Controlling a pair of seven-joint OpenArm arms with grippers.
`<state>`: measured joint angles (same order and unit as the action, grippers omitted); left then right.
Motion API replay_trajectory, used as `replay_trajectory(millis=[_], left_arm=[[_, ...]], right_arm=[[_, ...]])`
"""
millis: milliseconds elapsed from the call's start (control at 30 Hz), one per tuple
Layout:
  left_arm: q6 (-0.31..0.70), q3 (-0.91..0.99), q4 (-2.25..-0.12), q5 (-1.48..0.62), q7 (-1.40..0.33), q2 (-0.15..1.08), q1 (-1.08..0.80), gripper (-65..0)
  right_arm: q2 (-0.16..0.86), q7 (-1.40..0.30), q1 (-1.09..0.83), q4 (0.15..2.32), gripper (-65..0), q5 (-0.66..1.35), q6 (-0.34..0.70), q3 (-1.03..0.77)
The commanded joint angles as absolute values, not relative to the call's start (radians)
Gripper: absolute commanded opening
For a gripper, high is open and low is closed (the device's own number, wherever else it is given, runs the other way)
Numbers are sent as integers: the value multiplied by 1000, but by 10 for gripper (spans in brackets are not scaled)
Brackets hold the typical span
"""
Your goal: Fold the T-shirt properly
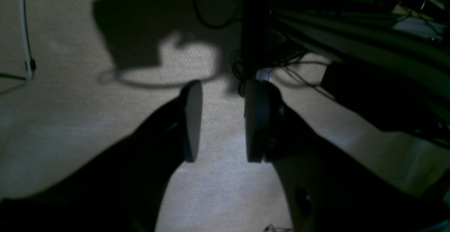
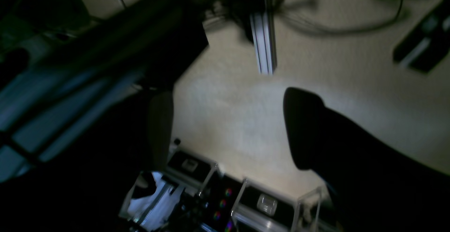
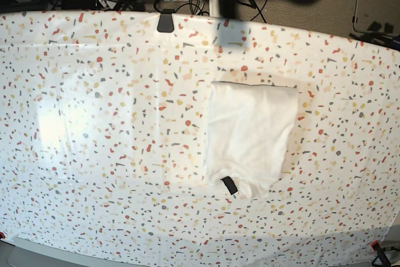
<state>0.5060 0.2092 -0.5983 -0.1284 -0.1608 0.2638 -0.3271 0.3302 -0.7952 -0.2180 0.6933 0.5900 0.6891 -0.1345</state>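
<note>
1. The T-shirt (image 3: 251, 137) lay on the table covering (image 3: 94, 123), right of centre in the base view, folded into a compact upright rectangle with its plain white side up. No print showed.

2. Its small black neck label (image 3: 229, 185) sat at the near bottom edge, where the cloth bulged out a little past the otherwise straight outline. The top edge looked crisp and the two long sides nearly parallel.

3. I judged the folding essentially done: sleeves and body were tucked away and nothing trailed loose. What might remain was only tidying that rounded lower corner by the label, if anything.

4. Neither of my arms appeared over the table in the base view; both were off the cloth and well apart from the shirt.

5. My left gripper (image 1: 223, 121) was parted by a moderate gap and held nothing. Between its pads I saw only pale carpet floor (image 1: 70, 126) and, to one side, dark frame rails and cables.

6. My right gripper (image 2: 228, 130) was spread wide and also empty, pointing down at carpet. An aluminium rail (image 2: 263, 45) stood ahead of it and some dark cases with clear fittings (image 2: 225, 197) lay below; that view was dim and blurred, so I could not name them more closely.
</note>
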Motion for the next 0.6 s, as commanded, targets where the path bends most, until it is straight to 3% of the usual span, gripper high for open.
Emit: replay_trajectory(millis=[0,267,567], left_arm=[[513,211,-602,-131,-157,277,-333,-450],[513,211,-602,-131,-159,223,-332,-450],[512,211,-603,-131,-155,157,-311,-450]], right_arm=[[341,-787,-217,698,-175,584,698,-136],[341,-620,-216,698,-175,309,698,-136],[341,-592,-213,698,-175,329,698,-136]])
